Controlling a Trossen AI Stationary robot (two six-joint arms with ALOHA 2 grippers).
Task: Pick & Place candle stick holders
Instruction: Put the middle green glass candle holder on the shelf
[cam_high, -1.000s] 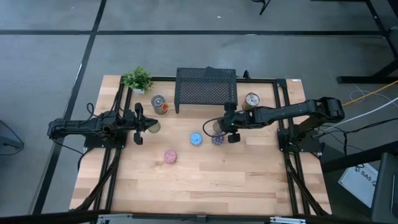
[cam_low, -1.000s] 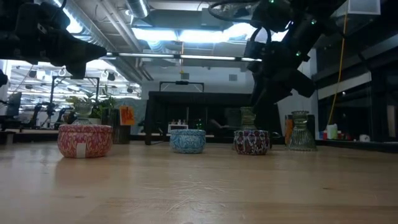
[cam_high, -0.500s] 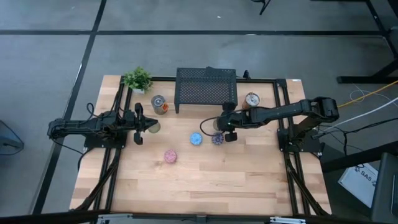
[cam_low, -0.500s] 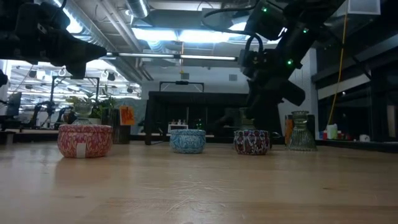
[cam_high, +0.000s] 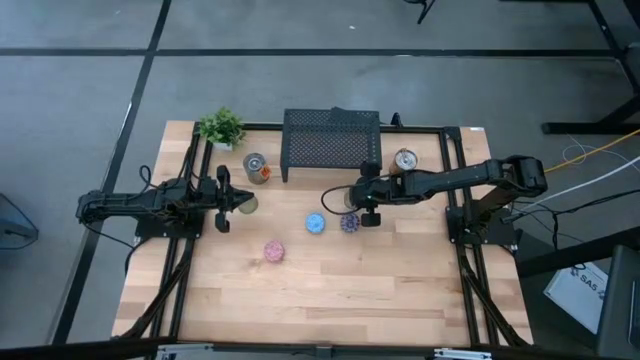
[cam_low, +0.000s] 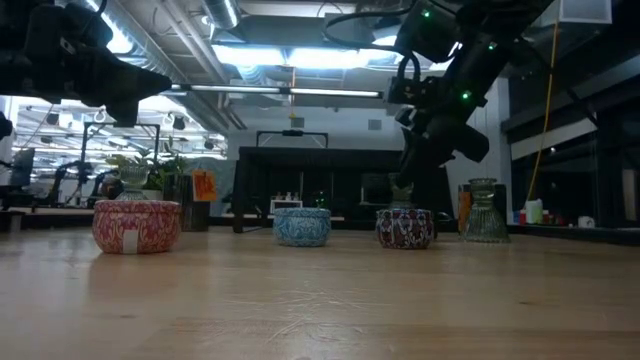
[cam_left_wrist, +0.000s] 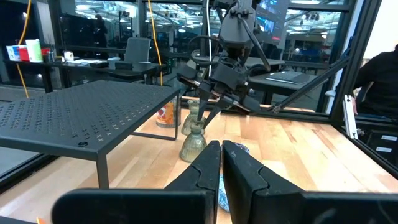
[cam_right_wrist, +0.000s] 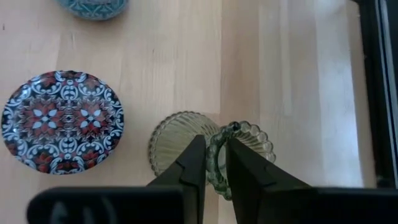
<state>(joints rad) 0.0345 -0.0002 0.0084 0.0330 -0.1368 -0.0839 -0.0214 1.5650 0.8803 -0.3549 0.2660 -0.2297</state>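
Observation:
My right gripper (cam_high: 353, 202) is shut on a clear greenish glass holder (cam_right_wrist: 186, 140), which stands just beyond the purple holder (cam_high: 349, 223). The blue holder (cam_high: 315, 223) and the pink holder (cam_high: 274, 251) sit on the table to their left and nearer. Two silver-and-orange holders (cam_high: 256, 168) (cam_high: 404, 161) stand beside the mesh stand. My left gripper (cam_high: 236, 203) is shut at the table's left, next to another clear glass holder (cam_high: 248, 204). I cannot tell whether it touches that holder. My right gripper holds the glass holder by the beaded rim of its cup (cam_right_wrist: 215, 155), pinched between the two fingers, one finger (cam_right_wrist: 244, 171) over the cup's opening and one (cam_right_wrist: 191, 163) outside. The fingers come from above, slanting from the table's right. The holder's foot (cam_left_wrist: 194, 148) rests on the table.
A black mesh stand (cam_high: 331, 140) stands at the far middle, with a small green potted plant (cam_high: 221, 127) at the far left. A further glass holder (cam_low: 485, 210) shows at the right in the low view. The near half of the wooden table (cam_high: 330, 300) is bare.
My right gripper has gone toward the table's left and down onto the glass holder behind the purple holder. The holders have stayed where they were.

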